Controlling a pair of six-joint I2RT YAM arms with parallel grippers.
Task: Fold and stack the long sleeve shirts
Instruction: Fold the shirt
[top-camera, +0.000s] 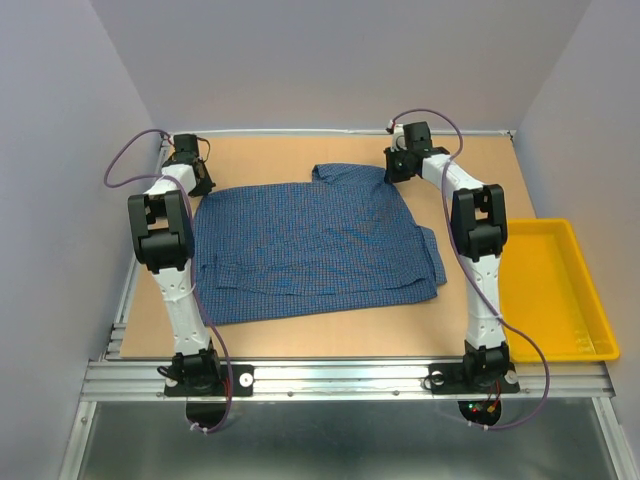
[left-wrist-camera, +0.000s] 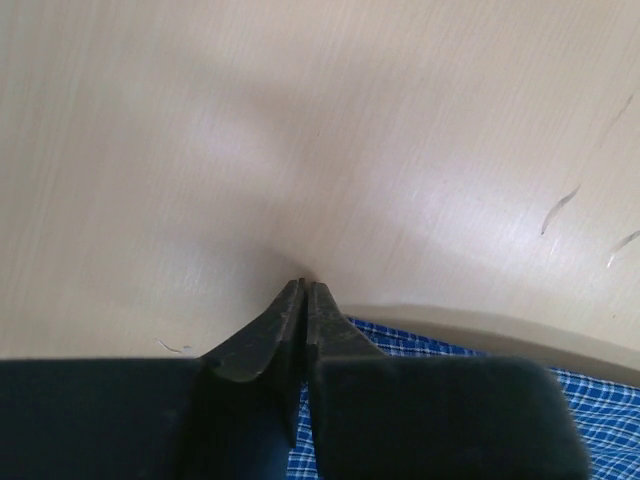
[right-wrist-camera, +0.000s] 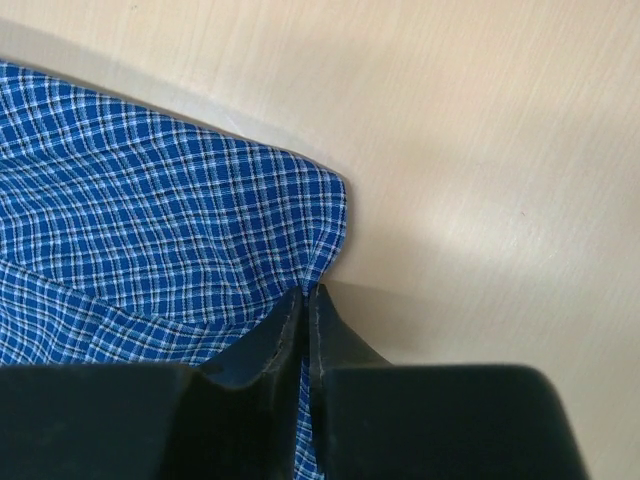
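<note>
Your left claw (left-wrist-camera: 303, 285) clenched on the far-left edge of the blue fine-checked woven shirt (top-camera: 310, 240), which lay spread, rumpled, across the pale wood-grain counter (top-camera: 330, 335). Your right claw (right-wrist-camera: 305, 290) pinched its puckered far-right corner shut.

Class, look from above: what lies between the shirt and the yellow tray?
In the top view, only the right arm stands there, over bare table, between shirt and tray.

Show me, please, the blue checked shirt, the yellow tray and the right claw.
blue checked shirt (top-camera: 310, 240): top view, middle of the cloth.
yellow tray (top-camera: 550, 290): top view, its bare floor.
right claw (right-wrist-camera: 305, 292): right wrist view, between its fingertips.
</note>
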